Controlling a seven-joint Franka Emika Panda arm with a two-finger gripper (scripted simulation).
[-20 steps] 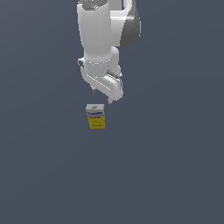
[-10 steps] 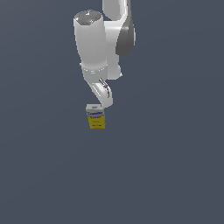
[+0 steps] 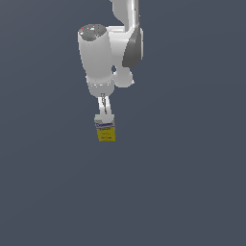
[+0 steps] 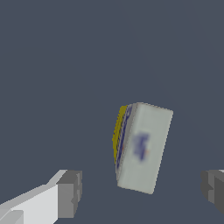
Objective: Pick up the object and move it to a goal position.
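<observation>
The object [image 3: 105, 130] is a small carton with a yellow lower part, a white top and a blue band, standing upright on the dark grey floor. In the wrist view I look down on its white top [image 4: 142, 146], with a strip of the yellow face showing along one side. My gripper [image 3: 104, 114] hangs straight above the carton, fingertips still above its top. The gripper [image 4: 142, 192] is open. One grey pad [image 4: 70, 194] and the other pad [image 4: 214, 190] stand wide apart on either side of the carton, touching nothing.
Only the plain dark grey floor [image 3: 182, 192] shows around the carton. The white arm [image 3: 103, 53] rises above it toward the upper edge of the exterior view.
The arm has come down and turned its wrist, so the fingers now hang right over the carton's top. The carton has stayed where it was.
</observation>
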